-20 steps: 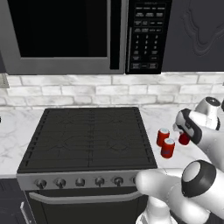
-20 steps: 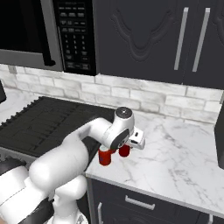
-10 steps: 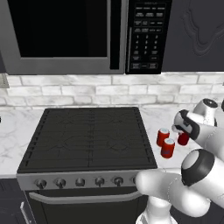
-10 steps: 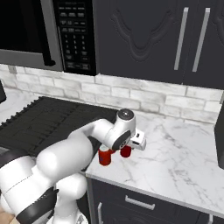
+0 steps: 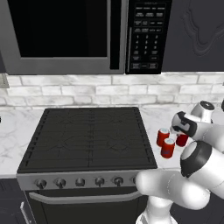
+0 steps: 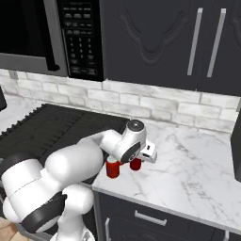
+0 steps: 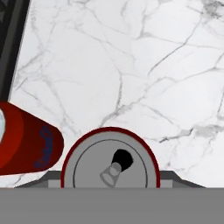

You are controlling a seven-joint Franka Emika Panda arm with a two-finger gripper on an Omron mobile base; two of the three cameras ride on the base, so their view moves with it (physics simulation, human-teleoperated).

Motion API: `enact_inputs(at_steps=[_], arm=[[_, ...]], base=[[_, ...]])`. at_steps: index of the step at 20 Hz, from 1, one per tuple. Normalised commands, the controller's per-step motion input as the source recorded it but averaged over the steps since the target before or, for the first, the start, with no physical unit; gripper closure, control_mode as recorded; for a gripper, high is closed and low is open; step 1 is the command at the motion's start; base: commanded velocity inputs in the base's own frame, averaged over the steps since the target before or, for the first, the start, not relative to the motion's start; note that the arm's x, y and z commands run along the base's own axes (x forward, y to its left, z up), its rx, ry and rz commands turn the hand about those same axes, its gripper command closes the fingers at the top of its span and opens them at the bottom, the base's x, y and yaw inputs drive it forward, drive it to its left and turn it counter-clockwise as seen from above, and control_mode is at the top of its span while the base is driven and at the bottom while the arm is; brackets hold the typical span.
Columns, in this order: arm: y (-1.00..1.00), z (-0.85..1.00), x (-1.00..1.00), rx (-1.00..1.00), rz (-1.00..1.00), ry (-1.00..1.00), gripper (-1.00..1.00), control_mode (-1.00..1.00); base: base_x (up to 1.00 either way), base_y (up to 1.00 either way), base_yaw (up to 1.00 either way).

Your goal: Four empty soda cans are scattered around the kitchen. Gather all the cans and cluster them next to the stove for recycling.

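Observation:
The black stove [image 5: 87, 135] fills the middle of the left base view, and its cooktop [image 6: 42, 124] lies at the left in the right base view. Two red soda cans [image 5: 162, 136] [image 5: 168, 147] stand on the marble just right of it. My gripper [image 5: 182, 133] points down over a third can [image 5: 182, 140], shut on it. In the hand view that can's silver top [image 7: 109, 164] sits between my fingertips [image 7: 168, 178], with another can [image 7: 26, 142] lying close on its left. The right base view shows the gripped can [image 6: 136, 164] beside a standing one [image 6: 112, 168]. Whether the gripped can touches the counter I cannot tell.
A microwave [image 5: 65, 35] hangs above the stove, with dark cabinets [image 6: 188, 42] to its right. White marble counter [image 6: 188, 160] stretches right of the cans to a dark object at the frame edge. The counter's front edge runs just in front of the cans.
My hand with the can has eased slightly down and left, toward the two standing cans. My elbow has swung across the foreground. The standing cans have stayed put.

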Motion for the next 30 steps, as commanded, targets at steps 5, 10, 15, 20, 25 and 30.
enact_inputs(at_steps=[5,10,15,20,25,30], arm=[[0.00,-0.18,0.08,0.00,0.00,0.00,1.00,-1.00],[0.00,-0.18,0.09,0.00,0.00,0.00,1.00,-1.00],[-0.03,-0.16,0.08,0.00,0.00,0.00,1.00,-1.00],[-0.07,-0.15,0.09,0.00,0.00,0.00,1.00,-1.00],[-0.02,-0.19,0.03,0.00,0.00,0.00,-1.00,-1.00],[0.00,-0.09,0.00,0.00,0.00,0.00,-1.00,-1.00]], base=[[0.00,0.00,0.00],[0.00,0.00,0.00],[0.00,0.00,0.00],[0.00,0.00,0.00],[0.00,0.00,0.00],[0.00,0.00,0.00]])
